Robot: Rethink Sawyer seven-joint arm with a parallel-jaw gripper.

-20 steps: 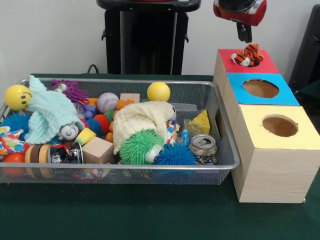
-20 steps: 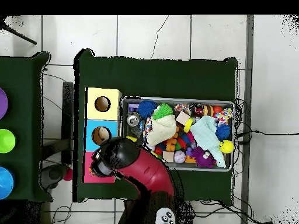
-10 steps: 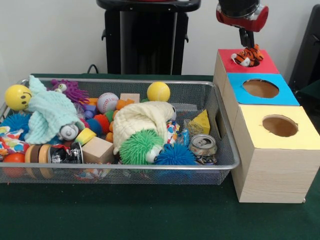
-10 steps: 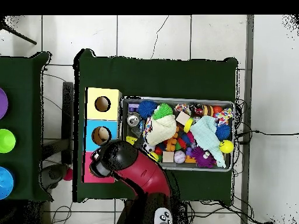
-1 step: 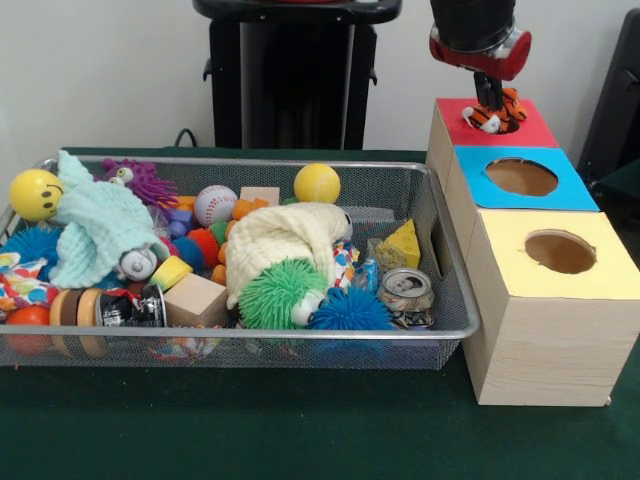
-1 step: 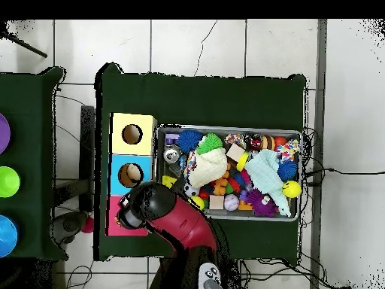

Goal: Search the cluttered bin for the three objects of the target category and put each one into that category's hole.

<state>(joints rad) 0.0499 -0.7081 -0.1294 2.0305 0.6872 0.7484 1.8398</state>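
A small orange-and-black striped tiger plush [image 5: 494, 110] sits in the hole of the red-topped box [image 5: 525, 130], partly sunk and partly above the rim. The gripper [image 5: 489, 95] hangs straight over it, its dark tips reaching down to the toy; they are closed. In the overhead view the red arm [image 6: 177, 222] covers that red box end.

The red box stands at the far end of a row of three wooden boxes, followed by the blue-topped box [image 5: 560, 190] and the yellow-topped box [image 5: 610, 270], each with a round hole.

Just beside the row, on the green table [image 5: 300, 430], lies the wire mesh bin [image 5: 440, 330], crowded with toys. Near its box-side corner rest a crushed can [image 5: 406, 292] and a yellow wedge [image 5: 404, 244]. Along the front edge sit a blue spiky ball [image 5: 350, 310], a green spiky ball [image 5: 280, 292] and a wooden cube [image 5: 195, 299]. A cream knitted cloth [image 5: 285, 235] lies mid-bin, a mint cloth [image 5: 100, 225] towards the opposite end beside a yellow smiley ball [image 5: 35, 193].
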